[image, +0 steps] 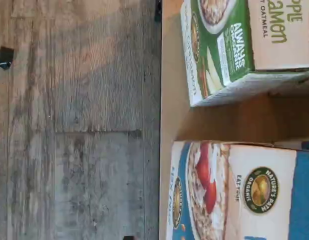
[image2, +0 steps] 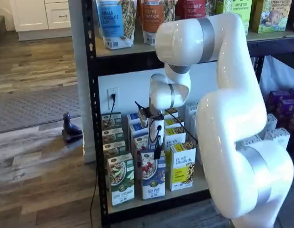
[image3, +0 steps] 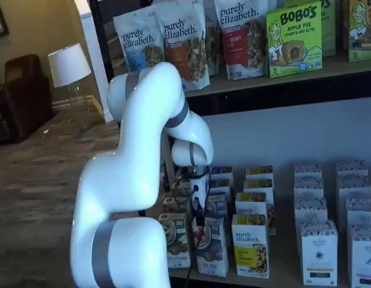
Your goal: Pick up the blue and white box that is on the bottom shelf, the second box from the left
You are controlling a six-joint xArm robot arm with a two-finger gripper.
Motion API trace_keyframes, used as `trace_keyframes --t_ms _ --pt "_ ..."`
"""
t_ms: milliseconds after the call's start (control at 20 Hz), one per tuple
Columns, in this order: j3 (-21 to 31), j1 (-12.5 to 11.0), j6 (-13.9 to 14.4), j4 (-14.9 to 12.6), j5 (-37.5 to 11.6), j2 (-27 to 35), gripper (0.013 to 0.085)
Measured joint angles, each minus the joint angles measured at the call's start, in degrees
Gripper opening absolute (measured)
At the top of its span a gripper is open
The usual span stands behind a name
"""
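The blue and white box (image2: 153, 175) stands at the front of the bottom shelf (image2: 200, 183), between a green and white carton (image2: 121, 179) and a yellow and white carton (image2: 181, 166). More alike boxes stand in rows behind it. My gripper (image2: 157, 151) hangs just above its top, black fingers pointing down; they stand open with a gap between them. In a shelf view the gripper (image3: 200, 207) is likewise over the box (image3: 211, 247). The wrist view shows the box's front (image: 254, 190), the green carton (image: 234, 50) beside it and bare shelf board (image: 219, 120) between them.
The rack's black post (image2: 90, 95) stands left of the boxes. The upper shelf (image2: 137, 50) with granola bags is close above my arm. White boxes (image3: 320, 252) fill the shelf's right part. A dark object (image2: 71, 129) lies on the wood floor (image: 74, 120). A cable hangs from a wall socket (image2: 112, 95).
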Motion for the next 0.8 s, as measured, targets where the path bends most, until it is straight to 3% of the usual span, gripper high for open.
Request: trace_keyframes --t_ms 150,450,800 --pt "-2.41 1.03 1.44 -0.45 3.47 1.23 0.085" --pt "-5.02 2.61 2.85 -0.18 3.36 3.59 0.085" --pt "-9.9 2.63 3.8 -1.23 3.87 7.44 0.085"
